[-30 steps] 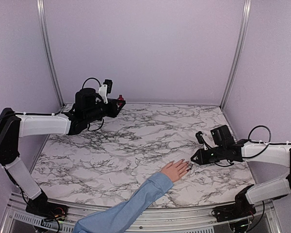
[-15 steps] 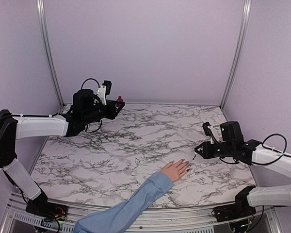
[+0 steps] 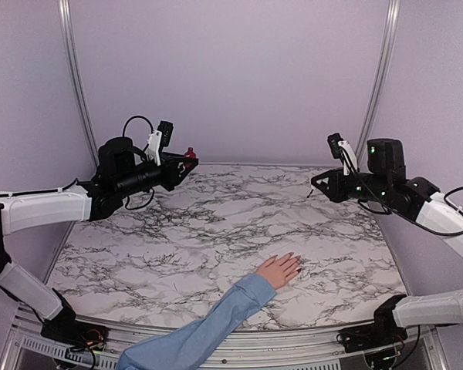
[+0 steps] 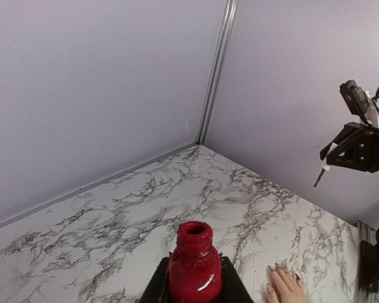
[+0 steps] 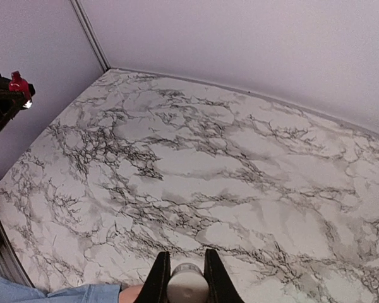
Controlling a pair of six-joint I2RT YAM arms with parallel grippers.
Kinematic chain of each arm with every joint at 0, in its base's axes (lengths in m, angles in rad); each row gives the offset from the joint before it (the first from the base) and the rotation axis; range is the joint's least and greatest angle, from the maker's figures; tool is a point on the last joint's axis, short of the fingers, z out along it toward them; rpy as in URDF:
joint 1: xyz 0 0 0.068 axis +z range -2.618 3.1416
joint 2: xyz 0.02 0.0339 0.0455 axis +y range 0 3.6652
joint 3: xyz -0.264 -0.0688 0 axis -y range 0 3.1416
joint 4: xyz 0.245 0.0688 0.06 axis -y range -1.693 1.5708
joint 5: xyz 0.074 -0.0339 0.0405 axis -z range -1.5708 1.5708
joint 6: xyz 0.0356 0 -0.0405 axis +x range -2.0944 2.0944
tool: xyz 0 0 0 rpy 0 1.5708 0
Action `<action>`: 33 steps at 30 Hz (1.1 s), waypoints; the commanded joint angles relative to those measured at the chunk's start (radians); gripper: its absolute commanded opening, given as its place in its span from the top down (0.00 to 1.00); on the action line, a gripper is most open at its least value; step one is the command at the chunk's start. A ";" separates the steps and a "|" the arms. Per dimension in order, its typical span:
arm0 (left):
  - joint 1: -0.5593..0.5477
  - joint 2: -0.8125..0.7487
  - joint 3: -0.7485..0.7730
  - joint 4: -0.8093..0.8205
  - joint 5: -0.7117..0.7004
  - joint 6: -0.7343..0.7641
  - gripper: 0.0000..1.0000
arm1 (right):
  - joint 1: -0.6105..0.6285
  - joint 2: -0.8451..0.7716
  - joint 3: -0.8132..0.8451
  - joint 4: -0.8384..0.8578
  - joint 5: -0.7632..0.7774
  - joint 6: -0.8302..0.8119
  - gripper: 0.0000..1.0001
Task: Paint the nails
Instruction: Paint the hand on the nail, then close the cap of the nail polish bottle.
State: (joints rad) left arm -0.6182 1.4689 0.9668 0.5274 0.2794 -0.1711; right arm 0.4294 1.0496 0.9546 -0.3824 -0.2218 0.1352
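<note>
- My left gripper (image 3: 187, 162), in the upper left of the top view, has its fingers clamped on the open red polish bottle (image 4: 194, 268), which stands upright.
- My right gripper (image 3: 318, 183), upper right, pinches the white brush cap (image 5: 187, 285); the brush tip (image 4: 319, 177) hangs in the air.
- The nails (image 3: 295, 260) are at lower centre, on a hand (image 3: 278, 271) lying flat on the marble table (image 3: 216, 216), well apart from both grippers.
- A blue sleeve (image 3: 208, 327) enters from the bottom edge.

In the top view the nails (image 3: 296, 260) were too small to make out. The left wrist view's bottom edge cut off the red bottle (image 4: 194, 270) and the hand (image 4: 284, 288). At the right wrist view's lower left only a strip of blue sleeve (image 5: 57, 294) and skin showed.
</note>
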 commanded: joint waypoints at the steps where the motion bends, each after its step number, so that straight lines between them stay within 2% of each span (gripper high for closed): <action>1: -0.043 -0.053 -0.022 0.038 0.145 0.061 1.00 | 0.007 0.045 0.191 -0.081 -0.114 -0.104 1.00; 7: -0.144 -0.092 -0.030 0.039 0.193 0.095 1.00 | 0.016 0.148 0.460 -0.175 -0.256 -0.154 1.00; 12: -0.218 -0.075 -0.005 0.040 0.202 0.123 1.00 | 0.063 0.222 0.559 -0.112 -0.396 -0.094 1.00; 20: -0.301 0.013 0.078 0.042 0.214 0.166 1.00 | 0.183 0.345 0.723 -0.131 -0.554 -0.089 1.00; 26: -0.342 0.025 0.086 0.046 0.217 0.203 1.00 | 0.290 0.383 0.769 -0.209 -0.550 -0.133 1.00; 33: -0.360 0.018 0.078 0.051 0.188 0.207 1.00 | 0.358 0.390 0.780 -0.267 -0.517 -0.218 1.00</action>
State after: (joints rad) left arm -0.9710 1.4895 1.0199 0.5301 0.4797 0.0158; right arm 0.7586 1.4387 1.6932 -0.5995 -0.7502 -0.0246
